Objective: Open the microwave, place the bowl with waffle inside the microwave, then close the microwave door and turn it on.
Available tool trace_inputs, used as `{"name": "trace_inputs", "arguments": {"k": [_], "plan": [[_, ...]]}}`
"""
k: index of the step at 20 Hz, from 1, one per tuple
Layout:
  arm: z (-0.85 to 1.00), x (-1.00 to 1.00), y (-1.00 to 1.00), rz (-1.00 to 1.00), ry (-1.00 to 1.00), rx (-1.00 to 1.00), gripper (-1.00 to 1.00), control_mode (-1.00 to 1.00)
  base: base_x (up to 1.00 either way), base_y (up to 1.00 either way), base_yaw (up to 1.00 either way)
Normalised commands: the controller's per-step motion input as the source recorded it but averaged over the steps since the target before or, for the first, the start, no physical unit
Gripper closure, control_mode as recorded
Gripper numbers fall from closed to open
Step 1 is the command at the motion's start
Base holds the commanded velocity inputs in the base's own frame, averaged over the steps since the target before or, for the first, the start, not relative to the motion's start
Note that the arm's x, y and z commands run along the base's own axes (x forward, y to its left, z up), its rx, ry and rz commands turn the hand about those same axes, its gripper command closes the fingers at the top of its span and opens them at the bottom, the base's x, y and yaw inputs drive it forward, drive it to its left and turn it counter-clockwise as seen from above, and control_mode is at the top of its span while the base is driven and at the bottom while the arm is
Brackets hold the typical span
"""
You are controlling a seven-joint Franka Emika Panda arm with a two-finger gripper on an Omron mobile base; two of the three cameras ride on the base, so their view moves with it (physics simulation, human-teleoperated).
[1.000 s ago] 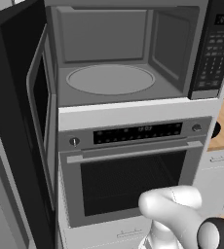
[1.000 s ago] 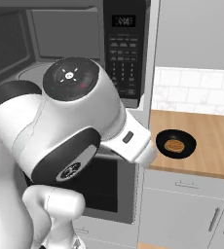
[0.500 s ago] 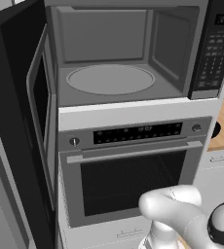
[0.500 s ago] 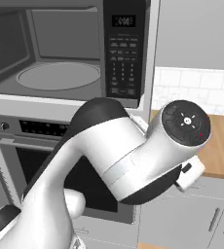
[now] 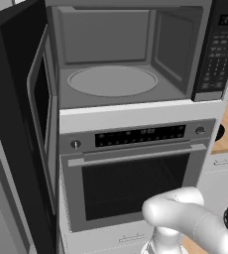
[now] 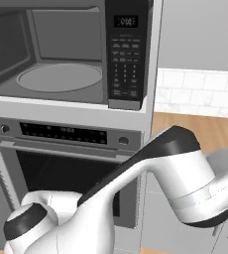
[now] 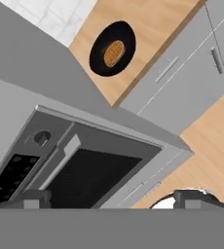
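Note:
The microwave point(image 5: 136, 59) stands open, its grey turntable point(image 5: 111, 81) bare. The microwave door point(image 5: 17, 119) is swung wide to the left. In the hand view, the small black bowl point(image 7: 102, 61) sits on the wooden counter with the orange-brown waffle point(image 7: 114, 52) in it. My gripper point(image 7: 112, 200) is open with nothing between its fingertips point(image 7: 32, 198); it hangs well short of the bowl, out to the right of the oven. In the left base view a dark edge of the bowl point(image 5: 219, 132) peeks out at the right. My arm hides the bowl in the right base view.
A steel-fronted oven point(image 5: 136, 183) with a horizontal handle sits under the microwave. The keypad panel point(image 6: 126, 54) is on the microwave's right. Right of the oven runs a wooden counter point(image 7: 148, 24) over grey drawers point(image 7: 192, 73), with a tiled wall point(image 6: 200, 92) behind.
My arm has swung down and to the right across the oven front. In the right base view it went from the upper left to the lower right, covering the bowl.

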Motion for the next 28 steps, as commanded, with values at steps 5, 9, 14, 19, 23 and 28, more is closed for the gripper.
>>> {"name": "trace_inputs", "arguments": {"k": [5,9,14,19,23,28], "plan": [[-0.37,0.73,-0.03,0.0,0.0,0.11,-1.0,-1.0,0.0,0.0,0.0],[-0.4,0.74,-0.01,0.0,0.0,0.08,-1.0,-1.0,0.0,0.0,0.0],[-0.56,0.54,-0.04,0.01,0.04,0.03,-1.0,-1.0,0.0,0.0,0.0],[-0.4,0.58,0.02,-0.03,0.0,0.0,-1.0,-1.0,0.0,0.0,0.0],[-0.35,0.47,0.0,-0.05,0.0,0.0,-1.0,-1.0,0.0,0.0,0.0],[-0.37,0.34,0.0,-0.04,0.0,0.05,-1.0,-1.0,0.0,0.0,0.0]]}}
